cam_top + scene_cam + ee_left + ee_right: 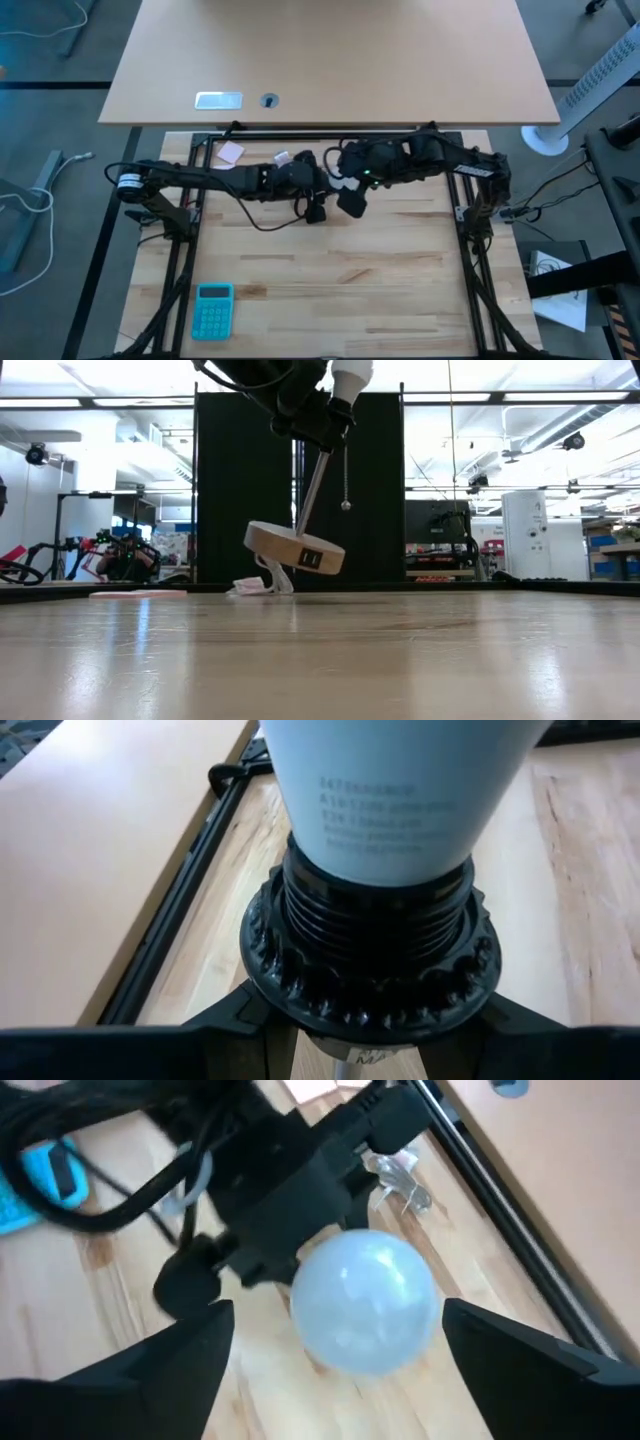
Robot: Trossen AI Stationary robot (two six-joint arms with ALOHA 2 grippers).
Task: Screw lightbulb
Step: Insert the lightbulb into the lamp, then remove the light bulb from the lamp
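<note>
The lightbulb (400, 790), pale white, sits with its base in the black threaded socket (375, 935) of a small lamp. My left gripper (312, 182) is shut on that socket and holds the lamp in the air. Below it a stem (312, 490) carries the round wooden disc (293, 547), tilted above the table. My right gripper (338, 1312) is open around the bulb's globe (365, 1300), one finger on each side with a gap, touching nothing. In the low view the bulb (352, 375) shows at the top edge. My left gripper pinches the lamp just under the socket's ribbed collar (300, 1005), one finger (225, 1025) on each side. The exact place of contact is hidden under the collar. The lamp is lifted clear and tilted, bulb end up and wooden disc (293, 547) hanging below.
A teal calculator (212, 308) lies near the table's front left. A pink note (231, 152) and a crumpled wrapper (283, 158) lie at the far edge. A pull chain with a bead (345, 505) dangles from the lamp. A black cord (262, 220) loops above the table.
</note>
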